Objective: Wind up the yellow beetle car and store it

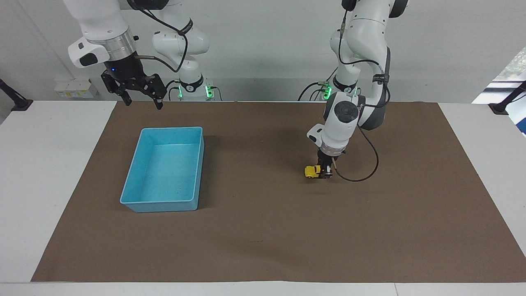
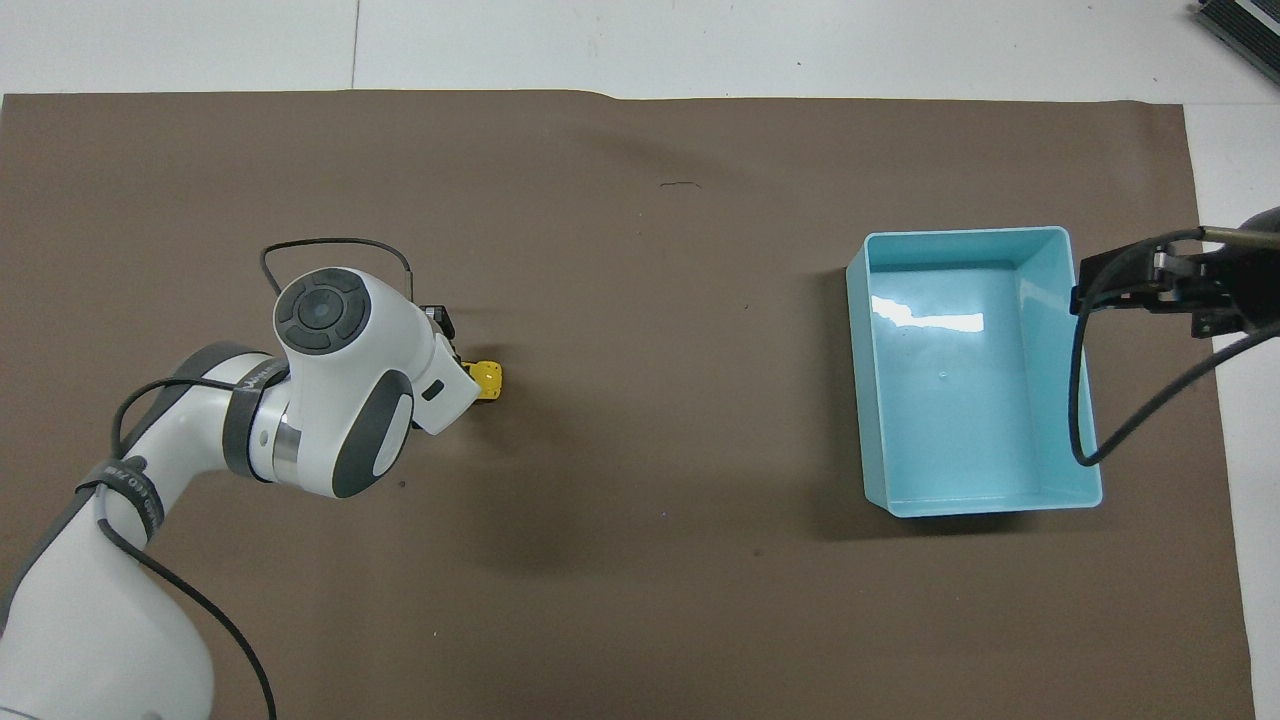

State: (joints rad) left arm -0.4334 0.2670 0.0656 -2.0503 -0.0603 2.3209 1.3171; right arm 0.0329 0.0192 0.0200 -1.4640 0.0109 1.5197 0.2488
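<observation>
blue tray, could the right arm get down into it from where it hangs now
Probably yes. The right end effector hangs open high above the blue tray, nothing lies in the tray, and the left end effector is away, shut on the yellow beetle car.

No readable text, labels, brands or numbers anywhere; lettering on arm band too small to read.

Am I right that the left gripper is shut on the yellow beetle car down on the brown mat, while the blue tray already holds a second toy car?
Not quite. The left gripper is shut on the yellow beetle car on the brown mat, but the blue tray holds nothing; the overhead view shows its bare floor. The right gripper waits open, raised near the tray.
</observation>
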